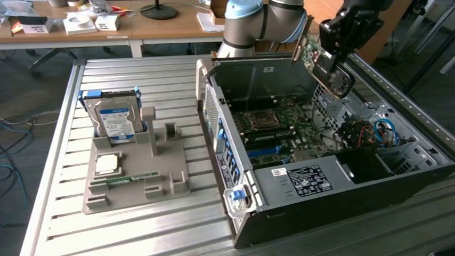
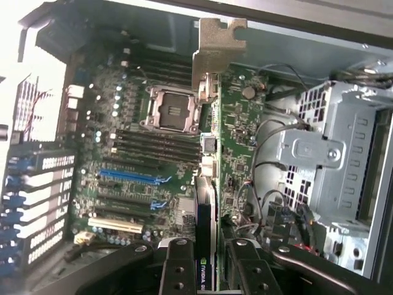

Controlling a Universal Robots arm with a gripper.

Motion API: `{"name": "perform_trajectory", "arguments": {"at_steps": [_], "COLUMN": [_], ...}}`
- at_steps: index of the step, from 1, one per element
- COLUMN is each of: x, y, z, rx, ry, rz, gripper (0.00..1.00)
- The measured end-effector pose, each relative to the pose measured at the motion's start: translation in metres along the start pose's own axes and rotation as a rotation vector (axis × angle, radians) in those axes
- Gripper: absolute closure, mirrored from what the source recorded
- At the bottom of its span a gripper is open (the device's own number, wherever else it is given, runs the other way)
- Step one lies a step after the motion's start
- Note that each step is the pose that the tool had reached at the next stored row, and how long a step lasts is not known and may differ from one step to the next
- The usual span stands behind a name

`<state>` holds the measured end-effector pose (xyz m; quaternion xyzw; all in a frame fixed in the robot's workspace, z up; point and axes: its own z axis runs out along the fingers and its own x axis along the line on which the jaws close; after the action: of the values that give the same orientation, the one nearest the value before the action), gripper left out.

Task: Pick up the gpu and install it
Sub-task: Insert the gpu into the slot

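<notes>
The gpu (image 1: pixel 328 72) hangs tilted in the air over the far end of the open computer case (image 1: pixel 313 176), its green board and black cooler showing, and my gripper (image 1: pixel 335 47) is shut on it from above. In the wrist view the gpu (image 2: pixel 209 184) appears edge-on between my two black fingers (image 2: pixel 178 270), its silvery end bracket (image 2: pixel 218 49) pointing away from me. It hovers above the motherboard (image 2: pixel 147 153), clear of the expansion slots (image 2: pixel 132 178) and touching nothing in the case.
A grey holder tray (image 1: pixel 167 181) stands on the slatted table at the exterior view's left, carrying a blue-labelled hard drive (image 1: pixel 114 120), a CPU (image 1: pixel 106 162) and a RAM stick (image 1: pixel 131 178). Drive cages and cables (image 2: pixel 325 160) crowd one side of the case. A cluttered desk (image 1: pixel 106 29) stands behind.
</notes>
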<state>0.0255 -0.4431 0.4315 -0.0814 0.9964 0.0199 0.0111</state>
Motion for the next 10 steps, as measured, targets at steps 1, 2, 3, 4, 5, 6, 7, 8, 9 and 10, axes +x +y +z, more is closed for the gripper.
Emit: {"name": "perform_trajectory", "arguments": {"at_steps": [1,2,3,4,5,6,7,8,9,10], "x": [0.0000,0.0000,0.0000,0.0000,0.0000,0.0000,0.0000,0.0000,0.0000,0.0000], "y": [0.0000,0.0000,0.0000,0.0000,0.0000,0.0000,0.0000,0.0000,0.0000,0.0000], "z": [0.0000,0.0000,0.0000,0.0000,0.0000,0.0000,0.0000,0.0000,0.0000,0.0000], "rx": [0.0006,0.0011,0.0015,0.0022,0.0028,0.0034,0.0039,0.0046,0.0053,0.0059], "ry": [0.0008,0.0015,0.0022,0.0031,0.0039,0.0047,0.0055,0.0063,0.0071,0.0079], "rz": [-0.015,-0.031,-0.047,-0.064,-0.081,-0.097,-0.114,-0.131,-0.148,-0.164], "gripper": [0.74,0.74,0.74,0.74,0.74,0.74,0.74,0.74,0.74,0.74]}}
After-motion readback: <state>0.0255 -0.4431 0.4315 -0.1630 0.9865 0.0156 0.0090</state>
